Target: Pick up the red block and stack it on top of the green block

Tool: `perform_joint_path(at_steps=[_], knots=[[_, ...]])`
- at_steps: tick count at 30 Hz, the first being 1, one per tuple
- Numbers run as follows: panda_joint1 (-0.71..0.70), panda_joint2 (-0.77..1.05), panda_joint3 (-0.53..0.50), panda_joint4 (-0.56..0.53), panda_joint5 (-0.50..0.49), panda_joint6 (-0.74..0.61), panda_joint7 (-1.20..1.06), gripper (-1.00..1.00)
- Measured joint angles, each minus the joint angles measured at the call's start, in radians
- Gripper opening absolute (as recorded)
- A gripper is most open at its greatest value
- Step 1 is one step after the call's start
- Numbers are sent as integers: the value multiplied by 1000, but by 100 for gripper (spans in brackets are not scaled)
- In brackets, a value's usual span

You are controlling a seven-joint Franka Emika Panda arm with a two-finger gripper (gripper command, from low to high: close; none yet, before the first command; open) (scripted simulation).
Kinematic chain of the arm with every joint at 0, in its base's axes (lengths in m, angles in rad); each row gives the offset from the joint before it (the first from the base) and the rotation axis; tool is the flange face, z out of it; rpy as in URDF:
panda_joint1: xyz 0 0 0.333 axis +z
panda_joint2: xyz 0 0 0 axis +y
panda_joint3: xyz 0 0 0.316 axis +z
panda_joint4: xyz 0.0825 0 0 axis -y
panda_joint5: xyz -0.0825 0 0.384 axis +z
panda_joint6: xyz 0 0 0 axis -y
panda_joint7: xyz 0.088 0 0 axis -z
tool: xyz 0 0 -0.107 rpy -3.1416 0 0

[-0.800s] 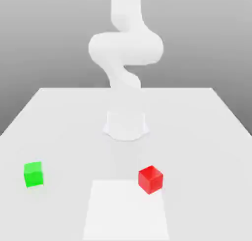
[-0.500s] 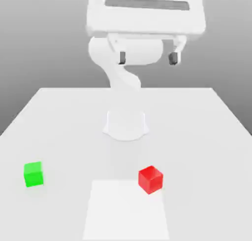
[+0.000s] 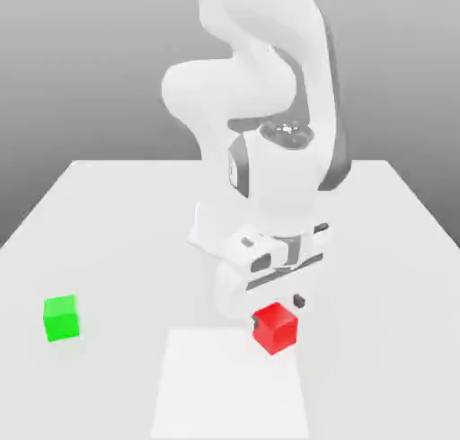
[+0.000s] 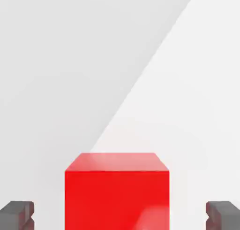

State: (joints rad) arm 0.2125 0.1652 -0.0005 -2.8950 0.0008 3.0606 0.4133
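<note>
Arm swung down from high above worktop (image 3: 108,214); half a second ago claw hung near top of exterior view, well clear of everything. Now claw (image 3: 274,305) sits low, just above and behind red block (image 3: 275,328). In hand view, dark fingertips (image 4: 17,214) stand spread wide either side of red block (image 4: 116,191), not touching it.

A pale white table (image 3: 108,214) with a lighter square patch (image 3: 229,384) stands before a plain grey backdrop.
</note>
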Motion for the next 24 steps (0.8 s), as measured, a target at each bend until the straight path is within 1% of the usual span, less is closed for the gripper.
perform_joint_path(at_steps=[7,15,24], knots=[[-2,8,1,1,-4,6,3,-100],[-8,-248,-1,-33,-1,-216,-8,-100],[-176,-270,-223,42,-40,-307,-379,-100]])
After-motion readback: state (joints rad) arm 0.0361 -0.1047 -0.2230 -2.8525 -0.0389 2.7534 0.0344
